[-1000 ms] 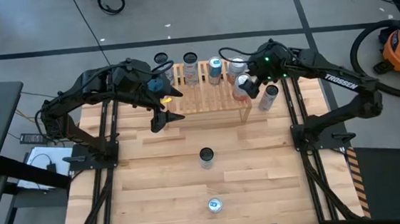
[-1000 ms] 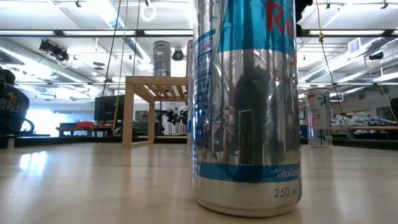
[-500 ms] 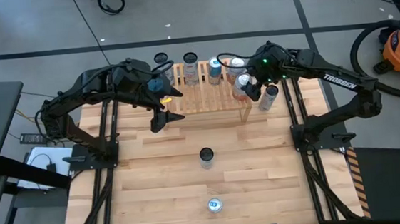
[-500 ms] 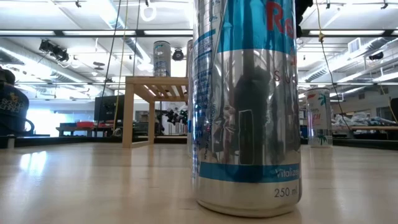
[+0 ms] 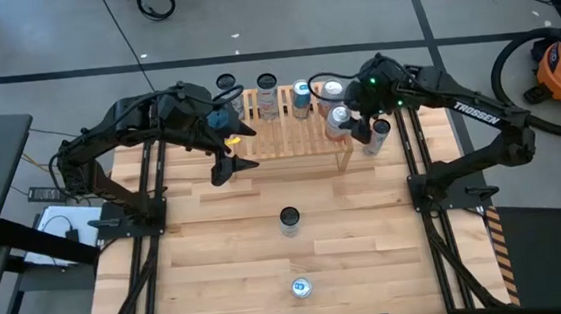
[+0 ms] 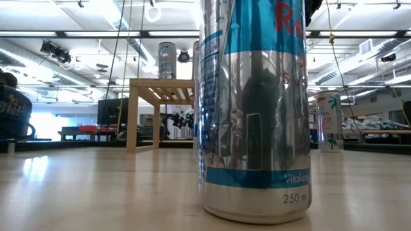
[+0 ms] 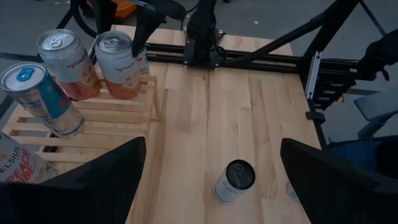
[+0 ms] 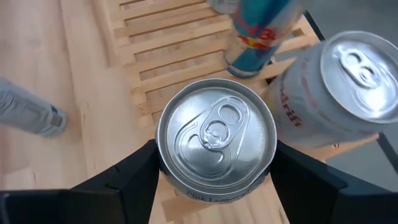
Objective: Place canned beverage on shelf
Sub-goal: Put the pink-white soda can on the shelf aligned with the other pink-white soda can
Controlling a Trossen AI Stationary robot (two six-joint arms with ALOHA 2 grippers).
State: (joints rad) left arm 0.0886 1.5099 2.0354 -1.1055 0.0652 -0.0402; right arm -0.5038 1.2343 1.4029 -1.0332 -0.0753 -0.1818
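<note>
The right gripper (image 8: 214,180) is clamping a silver-topped can (image 8: 216,134) between its fingers, holding it over the right end of the slatted wooden shelf (image 5: 294,136) — another pale can (image 8: 339,93) sitting just beside it, a blue can (image 8: 258,31) beyond. The left gripper (image 7: 211,180) is waiting with fingers apart, off the shelf's left end.

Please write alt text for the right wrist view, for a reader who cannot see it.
The right claw grips a silver can seen from above, standing at the edge of the slatted wooden shelf. A second silver can and a blue can stand beside it on the slats.
</note>
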